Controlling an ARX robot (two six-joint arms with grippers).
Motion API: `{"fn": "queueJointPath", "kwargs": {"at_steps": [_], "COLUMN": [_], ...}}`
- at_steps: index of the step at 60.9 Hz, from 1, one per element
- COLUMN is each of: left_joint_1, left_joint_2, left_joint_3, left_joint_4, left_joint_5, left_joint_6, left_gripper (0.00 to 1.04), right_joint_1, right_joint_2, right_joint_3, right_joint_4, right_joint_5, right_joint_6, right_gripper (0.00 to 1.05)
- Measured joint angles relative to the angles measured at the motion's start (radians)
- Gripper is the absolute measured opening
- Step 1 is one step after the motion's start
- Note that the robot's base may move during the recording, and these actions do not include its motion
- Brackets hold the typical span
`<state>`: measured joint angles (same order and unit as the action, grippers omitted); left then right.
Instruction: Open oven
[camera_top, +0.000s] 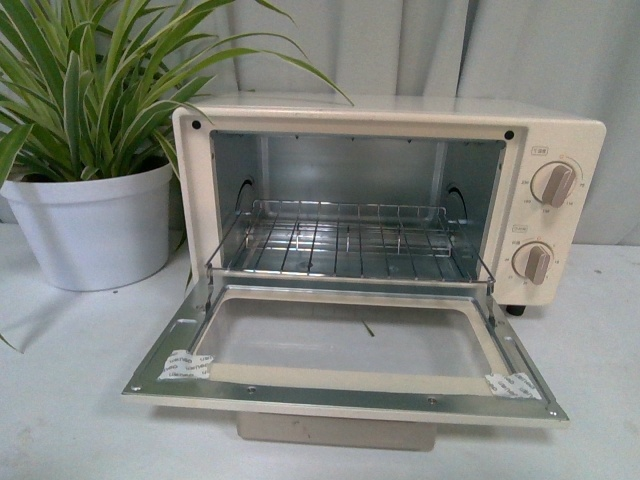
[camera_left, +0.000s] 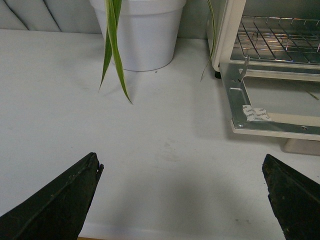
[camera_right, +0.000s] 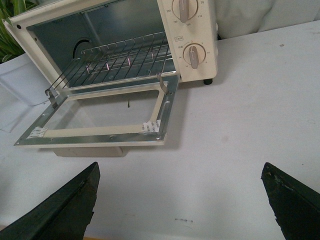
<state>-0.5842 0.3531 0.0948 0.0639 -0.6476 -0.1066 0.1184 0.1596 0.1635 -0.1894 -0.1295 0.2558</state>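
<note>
So both grippers are just hanging over the bare white tabletop (camera_left: 150, 150), spread wide with nothing in them: the left gripper (camera_left: 182, 197) and the right gripper (camera_right: 180, 200) each show only two dark finger tips at the frame corners.

Ahead of them sits the cream-white boxy toaster oven (camera_top: 560, 135), and its glass-window door (camera_top: 345, 345) is already dropped flat, long edge running side to side across both arms. From the left gripper it lies ahead and off to the right; from the right gripper, ahead and off to the left. Hard to call which is nearer. The pale bar handle (camera_top: 335, 432) peeks out under the door's front lip.

Past the door, the wire rack (camera_top: 345, 240) sits inside the cavity, two round knobs (camera_top: 553, 184) on the right. I'd say the job looks done.

Further back left is a white plant pot (camera_top: 95, 225) with striped leaves, grey curtain behind.
</note>
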Motion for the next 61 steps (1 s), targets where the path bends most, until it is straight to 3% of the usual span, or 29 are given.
{"fn": "queueJointPath", "kwargs": {"at_steps": [3,5,8,10,13,17,24,27,30,35,38,58,61], "left_joint_1": [0.013,0.044,0.117,0.156,0.221,0.294,0.37,0.394,0.415,0.528,0.571,0.579,0.579], "left_joint_2": [-0.058,-0.134,-0.221,-0.245,-0.277,-0.305,-0.325,-0.331,-0.335,-0.347,-0.349,-0.349,-0.349], "left_joint_3": [-0.045,-0.082,-0.083,-0.083,-0.083,-0.083,-0.083,-0.083,-0.083,-0.083,-0.083,-0.083,-0.083], "left_joint_4": [0.079,0.092,0.064,0.043,0.009,-0.018,-0.039,-0.043,-0.048,-0.062,-0.064,-0.064,-0.064], "left_joint_5": [0.063,0.133,0.197,0.233,0.299,0.371,0.444,0.465,0.488,0.625,0.631,0.644,0.644], "left_joint_6": [0.035,0.056,0.078,0.082,0.088,0.092,0.095,0.098,0.098,0.1,0.1,0.1,0.101], "left_gripper": [0.9,0.81,0.66,0.59,0.45,0.27,0.04,0.04,0.04,0.04,0.04,0.05,0.14], "right_joint_1": [0.013,0.043,0.048,0.024,-0.072,-0.114,-0.114,-0.115,-0.116,-0.116,-0.116,-0.116,-0.116], "right_joint_2": [-0.01,-0.04,-0.071,-0.084,-0.097,-0.106,-0.115,-0.124,-0.148,-0.153,-0.154,-0.156,-0.156], "right_joint_3": [-0.009,-0.049,-0.077,-0.081,-0.093,-0.105,-0.115,-0.122,-0.148,-0.156,-0.156,-0.156,-0.156], "right_joint_4": [0.026,0.124,0.179,0.183,0.183,0.183,0.183,0.185,0.187,0.186,0.186,0.186,0.186], "right_joint_5": [0.04,0.183,0.283,0.258,0.142,0.141,0.13,0.131,0.13,0.131,0.131,0.132,0.131], "right_joint_6": [-0.011,-0.083,-0.164,-0.195,-0.229,-0.237,-0.246,-0.248,-0.252,-0.252,-0.252,-0.252,-0.253], "right_gripper": [0.93,0.85,0.73,0.63,0.49,0.31,0.1,0.01,0.01,0.01,0.01,0.01,0.07]}}
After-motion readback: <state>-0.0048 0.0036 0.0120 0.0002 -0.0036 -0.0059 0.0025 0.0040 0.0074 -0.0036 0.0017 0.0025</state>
